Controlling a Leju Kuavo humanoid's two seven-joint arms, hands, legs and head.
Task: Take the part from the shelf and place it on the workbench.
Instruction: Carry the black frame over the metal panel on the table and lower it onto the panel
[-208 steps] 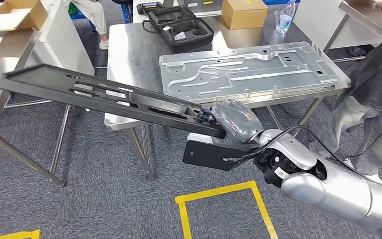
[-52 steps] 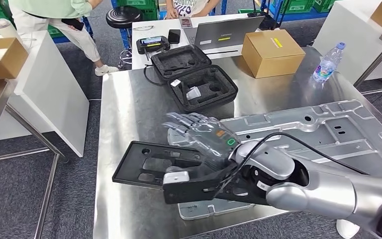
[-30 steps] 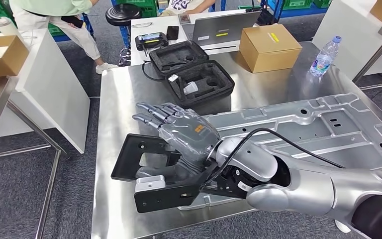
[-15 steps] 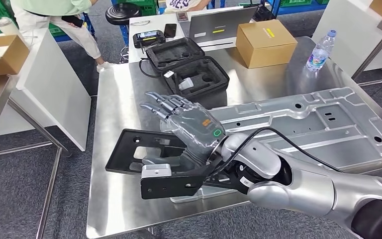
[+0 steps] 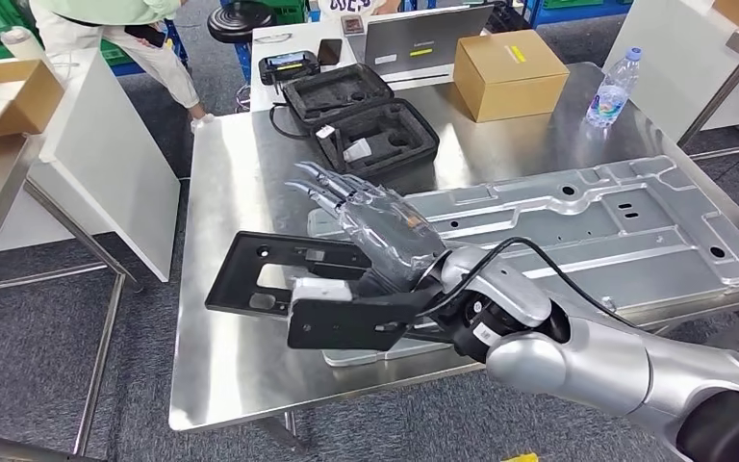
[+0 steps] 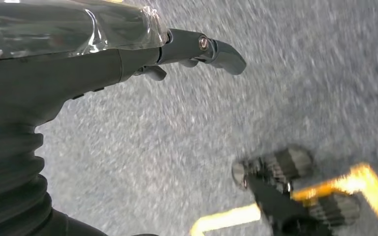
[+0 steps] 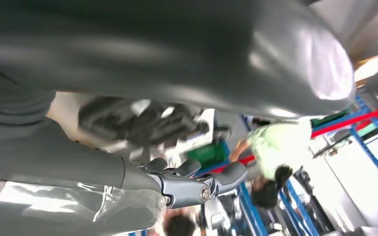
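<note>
Steel counter (image 5: 241,366) bears the black bracket part (image 5: 269,276), right hand (image 5: 385,236) above with fingers spread, holding nothing; a careless withdrawal could drag it off the edge

The part (image 5: 279,274) at centre left is matte black, lying on a brushed silver workbench (image 5: 221,192). The right hand (image 5: 385,236) is grey under clear glossy wrap, with an orange mark on its back — the arm behind it is bright silver. At right lies a pale silver stamped panel (image 5: 587,221). Upper centre: a black foam-lined case (image 5: 361,120) and a tan cardboard box (image 5: 510,72). The floor is grey-blue carpet (image 5: 67,385). In the left wrist view the left hand (image 6: 78,54) is dark grey beside yellow floor tape (image 6: 354,182).
</note>
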